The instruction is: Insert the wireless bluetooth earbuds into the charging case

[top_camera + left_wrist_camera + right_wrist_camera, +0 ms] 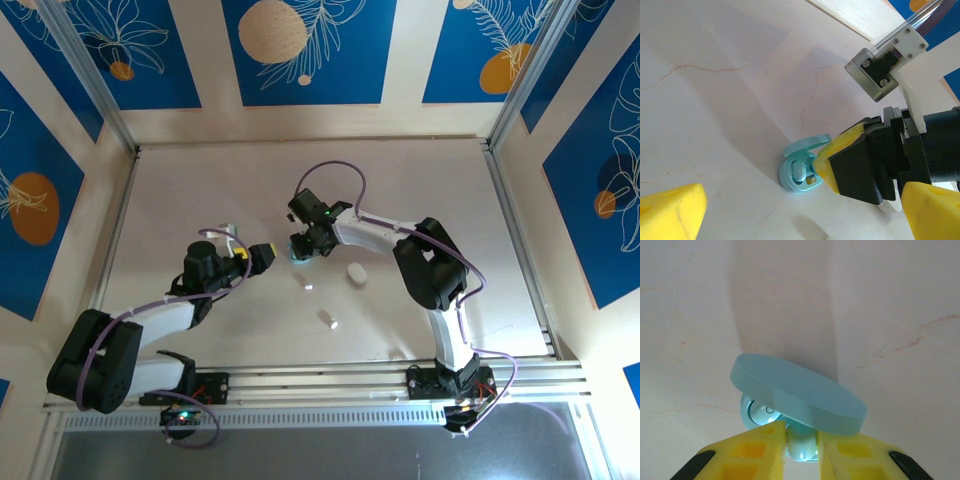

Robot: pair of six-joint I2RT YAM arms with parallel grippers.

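The light blue charging case [790,180] lies open on the table, its lid [797,392] raised. One light blue earbud [801,169] sits in a socket of the case. My right gripper [802,452] is down at the case mouth under the lid, its yellow fingers [840,152] pressed on either side of a second light blue earbud [802,442] over the other socket. My left gripper [268,257] hangs wide open just left of the case, holding nothing. Two white earbuds [309,288] [328,320] lie loose on the table in front.
A closed white oval case [354,273] rests right of the blue case, beside the right forearm. A metal frame post [875,75] stands at the table's far corner. Raised rails [510,220] border the table on both sides.
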